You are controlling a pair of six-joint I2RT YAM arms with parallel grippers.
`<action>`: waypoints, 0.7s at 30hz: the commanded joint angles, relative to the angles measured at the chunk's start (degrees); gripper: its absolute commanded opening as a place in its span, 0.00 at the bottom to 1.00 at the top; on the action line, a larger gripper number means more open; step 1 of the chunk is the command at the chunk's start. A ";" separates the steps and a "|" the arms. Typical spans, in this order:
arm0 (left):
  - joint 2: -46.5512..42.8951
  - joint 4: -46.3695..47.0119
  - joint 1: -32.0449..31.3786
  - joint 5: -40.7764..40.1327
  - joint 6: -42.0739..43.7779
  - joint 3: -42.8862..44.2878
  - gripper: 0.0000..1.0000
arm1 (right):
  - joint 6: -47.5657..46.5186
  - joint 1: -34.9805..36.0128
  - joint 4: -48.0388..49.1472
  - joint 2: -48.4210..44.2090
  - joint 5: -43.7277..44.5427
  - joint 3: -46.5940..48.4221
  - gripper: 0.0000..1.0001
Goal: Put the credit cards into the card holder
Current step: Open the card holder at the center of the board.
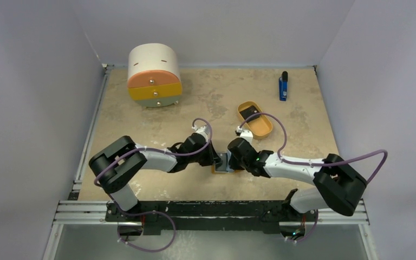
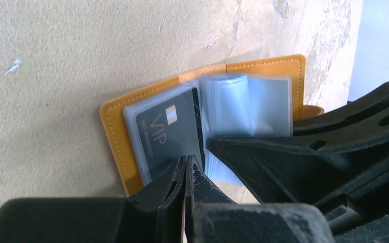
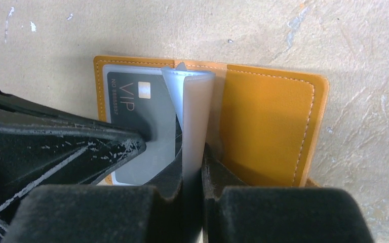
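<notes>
The orange card holder (image 3: 268,126) lies open on the table between both arms (image 1: 216,170). A black credit card (image 2: 167,134) marked VIP sits under a clear pocket on one half (image 3: 137,126). My left gripper (image 2: 186,161) is shut, its tips touching that card's near edge; nothing shows between the jaws. My right gripper (image 3: 192,162) is shut on the holder's clear inner pocket leaves (image 3: 195,111), holding them upright off the other orange half. In the top view the left gripper (image 1: 216,157) and right gripper (image 1: 231,157) meet over the holder. Another black card (image 1: 251,112) lies in the tray.
A tan oval tray (image 1: 261,129) stands just behind the right gripper. A round drawer cabinet (image 1: 154,76) stands at the back left, and a blue-and-black stick (image 1: 283,86) lies at the back right. Walls close in the table on three sides.
</notes>
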 commanded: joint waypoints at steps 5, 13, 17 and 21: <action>4.21 -3.15 -0.06 -4.89 2.36 1.55 0.00 | 3.94 0.34 -11.39 -6.31 1.85 -1.73 0.37; 6.06 -3.06 -0.08 -5.91 2.76 0.34 0.00 | -1.35 0.34 -15.63 -21.47 3.98 -1.71 0.62; 7.01 -2.32 -0.06 -5.72 2.46 0.33 0.00 | -6.95 0.43 -16.68 -22.52 2.60 1.61 0.67; 7.43 -1.61 -0.06 -5.44 1.81 0.26 0.00 | -10.06 0.43 -18.19 -17.88 3.08 4.39 0.83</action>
